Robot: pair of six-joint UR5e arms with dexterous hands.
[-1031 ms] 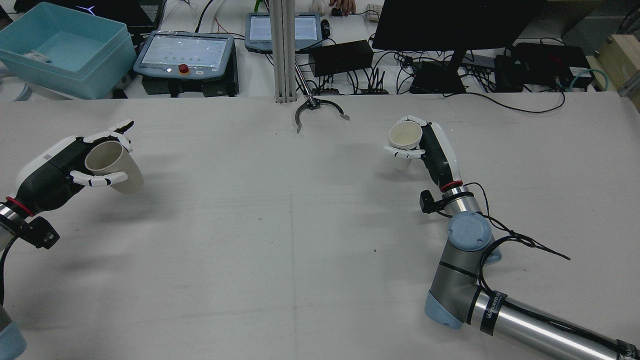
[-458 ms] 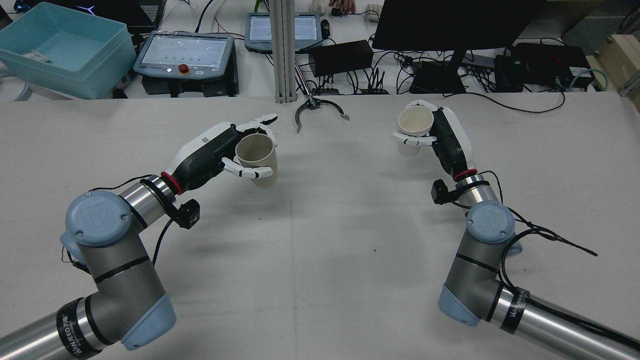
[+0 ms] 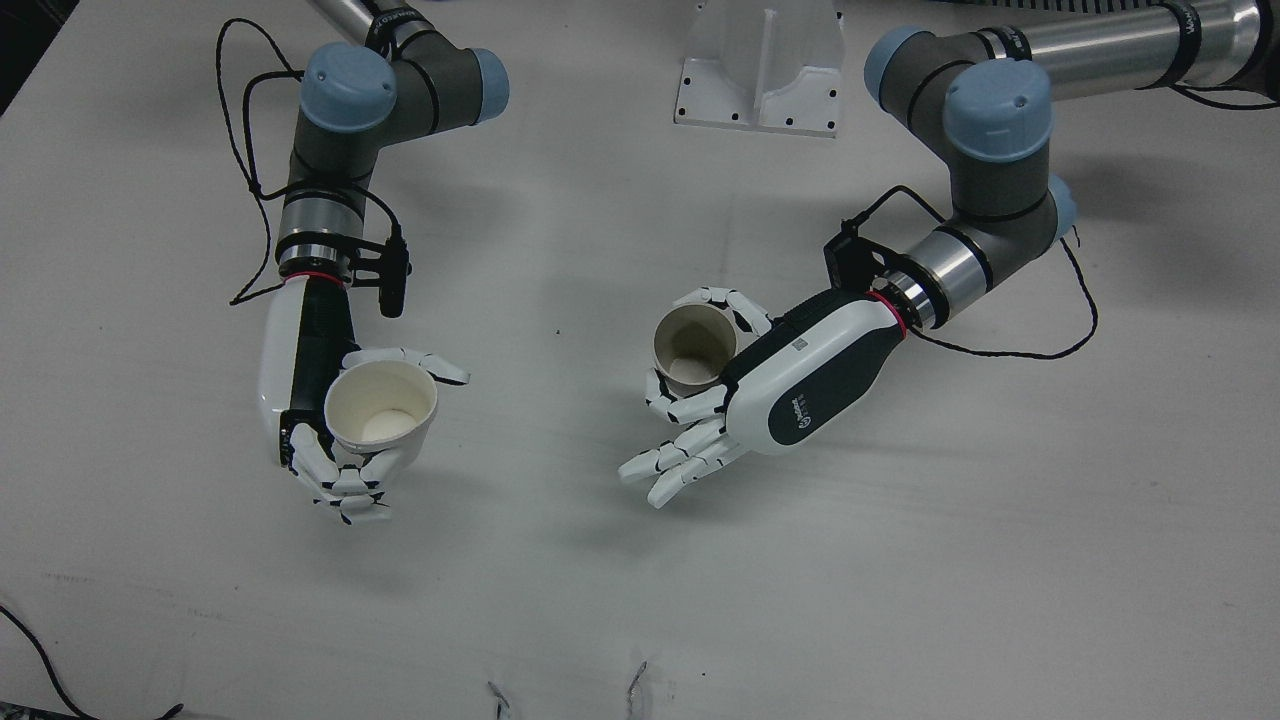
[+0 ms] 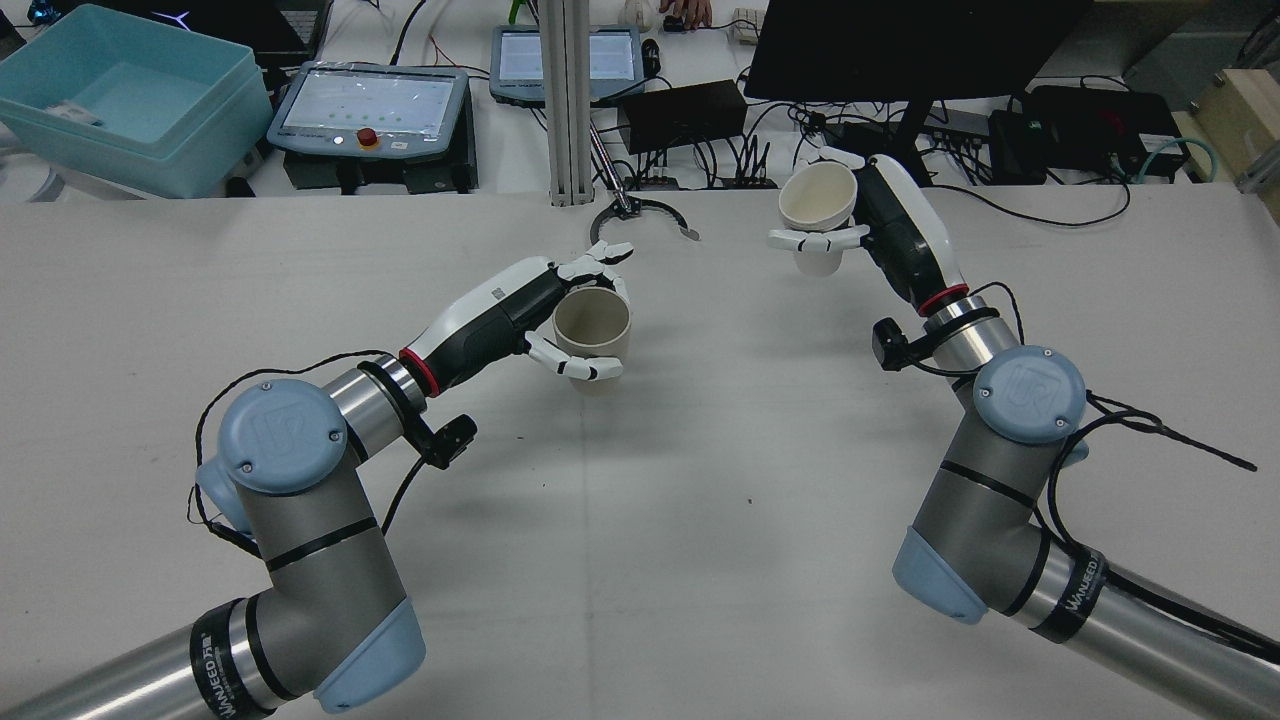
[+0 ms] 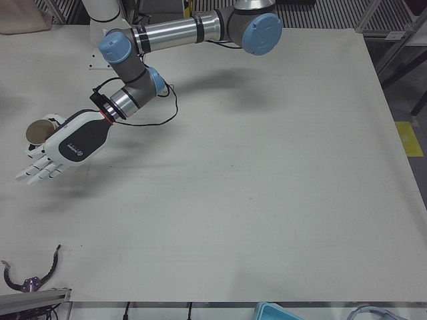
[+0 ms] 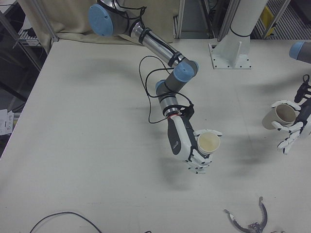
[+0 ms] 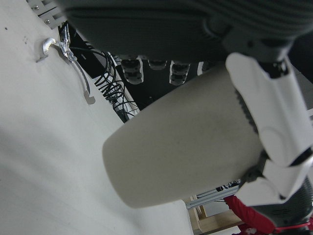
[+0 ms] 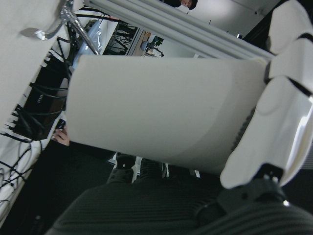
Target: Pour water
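**Two robot hands hold paper cups above the table**

Front view: the right hand wraps its fingers around a white paper cup, mouth up, above the white table. The left hand pinches a beige paper cup near the table's middle, its other fingers spread; the cups are well apart.

Rear view: the left hand grips the beige cup upright near the far edge, close to a grey metal claw lying there. The right hand holds the white cup raised at the far edge, tipped slightly.

Left-front view: the left hand carries its cup clear of the table.

Right-front view: the right hand clasps its cup.

Hand views: each cup fills the frame, fingers pressed to its wall.
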